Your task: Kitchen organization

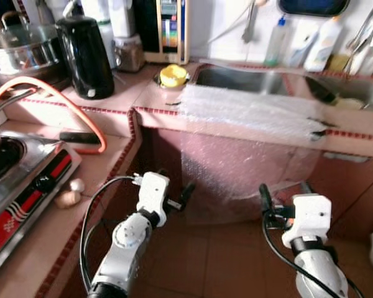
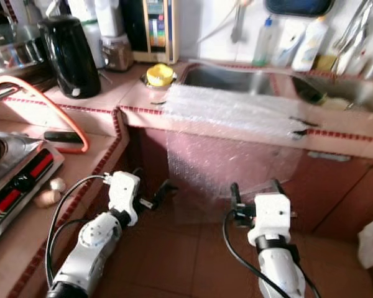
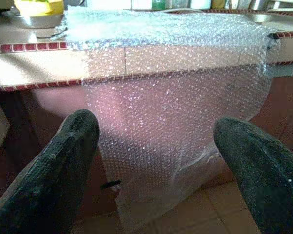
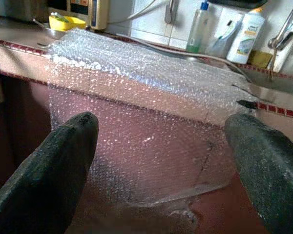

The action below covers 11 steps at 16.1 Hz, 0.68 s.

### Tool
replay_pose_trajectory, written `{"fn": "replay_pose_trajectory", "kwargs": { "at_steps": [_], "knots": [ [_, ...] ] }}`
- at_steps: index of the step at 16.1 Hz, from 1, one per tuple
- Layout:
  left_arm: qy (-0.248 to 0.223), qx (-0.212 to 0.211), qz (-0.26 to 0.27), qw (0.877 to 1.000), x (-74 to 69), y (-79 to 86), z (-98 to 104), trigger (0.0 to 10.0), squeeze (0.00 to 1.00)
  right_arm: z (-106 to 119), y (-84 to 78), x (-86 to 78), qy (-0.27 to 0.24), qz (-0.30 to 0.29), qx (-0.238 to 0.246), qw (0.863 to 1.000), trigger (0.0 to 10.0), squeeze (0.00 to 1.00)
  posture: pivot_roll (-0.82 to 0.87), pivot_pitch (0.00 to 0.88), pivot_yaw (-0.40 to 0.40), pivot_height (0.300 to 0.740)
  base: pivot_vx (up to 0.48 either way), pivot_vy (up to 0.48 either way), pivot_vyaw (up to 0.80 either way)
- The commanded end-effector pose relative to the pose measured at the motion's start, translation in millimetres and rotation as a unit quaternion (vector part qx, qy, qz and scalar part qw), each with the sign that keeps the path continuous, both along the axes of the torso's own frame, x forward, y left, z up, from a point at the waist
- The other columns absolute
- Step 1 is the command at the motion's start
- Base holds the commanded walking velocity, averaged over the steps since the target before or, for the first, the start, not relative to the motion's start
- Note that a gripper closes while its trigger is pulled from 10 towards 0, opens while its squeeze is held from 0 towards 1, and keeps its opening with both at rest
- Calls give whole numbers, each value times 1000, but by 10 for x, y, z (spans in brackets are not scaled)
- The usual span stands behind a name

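One sheet of bubble wrap drapes over the counter edge before the sink. Left gripper and right gripper hang below it, jaws open, holding nothing.

My head views are blurring the bottles behind the sink, so I am not making out their labels, and the picture's edge is cutting off the stove and the lidded pot on my left. The bubble wrap is hanging over the counter edge and veiling the cabinet front behind it. The small pale lumps beside the stove are staying too blurred to identify.
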State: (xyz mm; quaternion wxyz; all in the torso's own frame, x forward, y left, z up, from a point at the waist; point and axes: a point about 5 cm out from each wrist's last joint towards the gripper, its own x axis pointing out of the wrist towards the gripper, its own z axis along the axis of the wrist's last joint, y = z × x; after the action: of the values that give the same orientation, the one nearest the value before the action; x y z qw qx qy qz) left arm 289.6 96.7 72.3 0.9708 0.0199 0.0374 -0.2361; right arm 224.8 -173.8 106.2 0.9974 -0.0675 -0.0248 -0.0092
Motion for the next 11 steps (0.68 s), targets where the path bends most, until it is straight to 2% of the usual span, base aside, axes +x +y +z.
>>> {"fn": "replay_pose_trajectory", "kwargs": {
  "at_steps": [1, 10, 11],
  "knots": [
    [2, 4, 6, 1000, 9, 44, -9, 10000, 0, -9, 21, 0, 2, 6, 0, 1000, 10000, 0, 21, 0, 17, 740, 0, -480, 0],
    [2, 16, -1, 1000, 3, 56, -24, 10000, 0, 19, 41, 6, -3, 15, -7, 1000, 10000, 0, 21, 0, 13, 740, 0, -480, 0],
    [10, 13, 1, 1000, 15, 91, -31, 10000, 0, 38, 36, 23, -5, 21, -10, 1000, 10000, 0, 24, 0, 8, 740, 0, 0, 0]
  ]
}}
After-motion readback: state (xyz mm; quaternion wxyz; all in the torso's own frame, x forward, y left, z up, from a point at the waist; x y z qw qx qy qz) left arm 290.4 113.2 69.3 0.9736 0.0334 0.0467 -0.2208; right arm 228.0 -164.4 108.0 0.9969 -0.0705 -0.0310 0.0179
